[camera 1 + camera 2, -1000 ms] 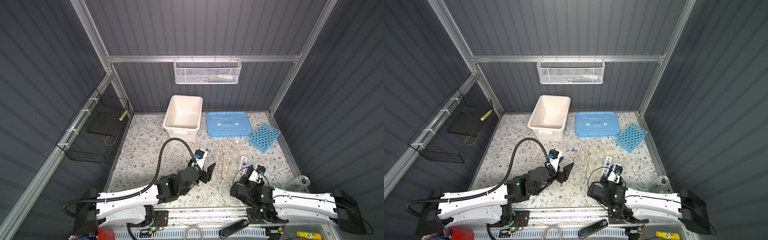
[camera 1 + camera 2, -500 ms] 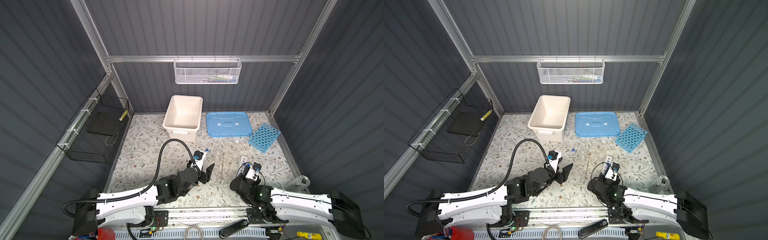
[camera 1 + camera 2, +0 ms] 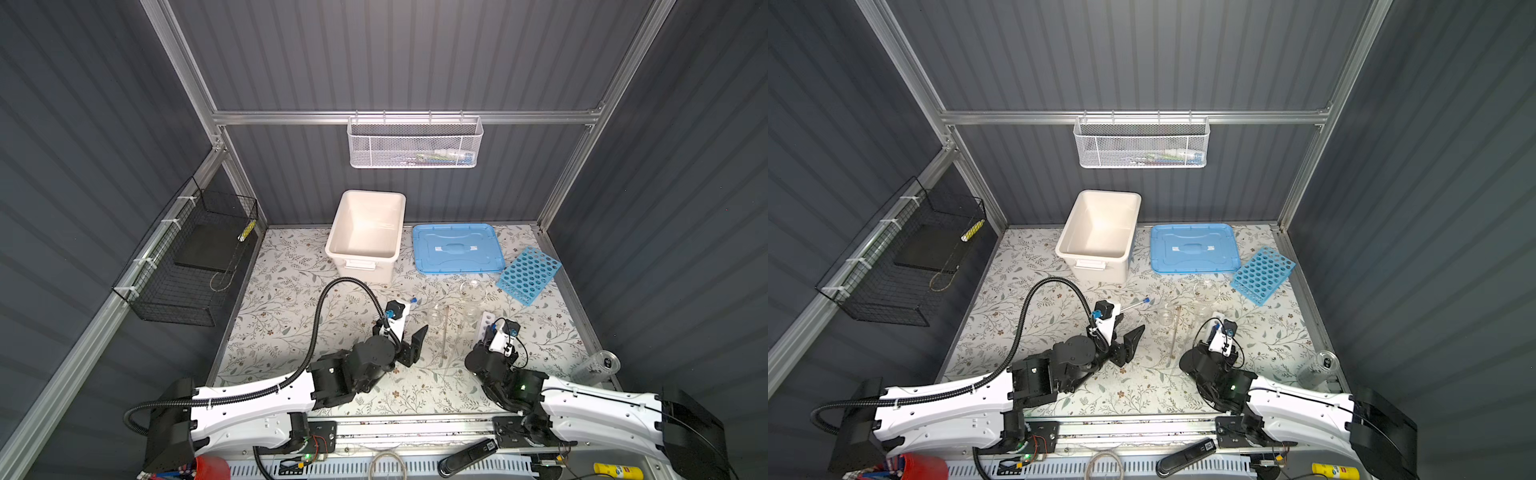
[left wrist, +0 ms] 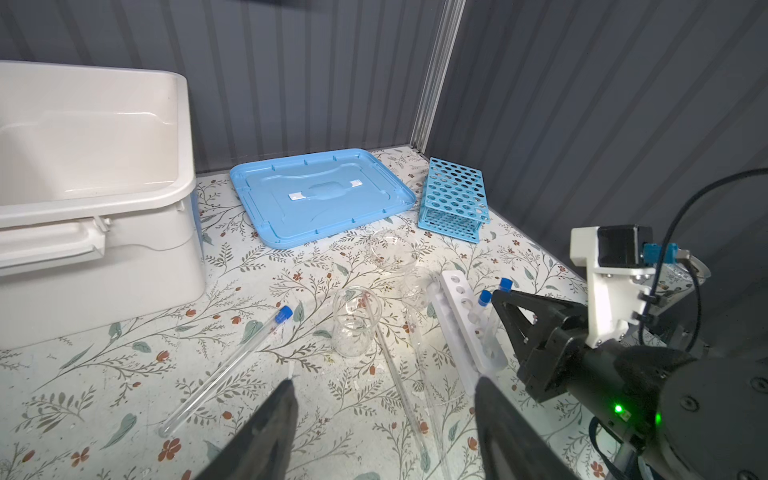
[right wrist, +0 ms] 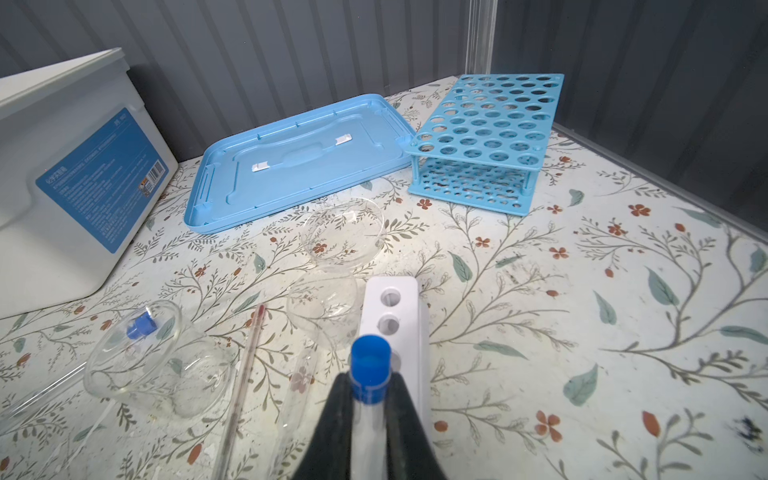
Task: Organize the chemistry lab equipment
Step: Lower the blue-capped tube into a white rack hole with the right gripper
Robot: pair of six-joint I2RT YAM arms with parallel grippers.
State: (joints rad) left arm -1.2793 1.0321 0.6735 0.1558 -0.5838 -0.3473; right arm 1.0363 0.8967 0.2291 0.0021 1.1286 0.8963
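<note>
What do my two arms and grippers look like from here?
Both arms are white shells with black joints. The left arm carries a looping black corrugated hose; the right arm shows a green status light. The left gripper and right gripper have black wedge-shaped fingers.

Your floral tabletop [image 3: 291, 291] carries a white tub [image 3: 360, 266], blue lid [image 3: 457, 249], sky-blue rack [image 3: 528, 274], white rack [image 4: 448, 300], beakers [image 4: 356, 324], one loose tube [image 4: 232, 365].
</note>
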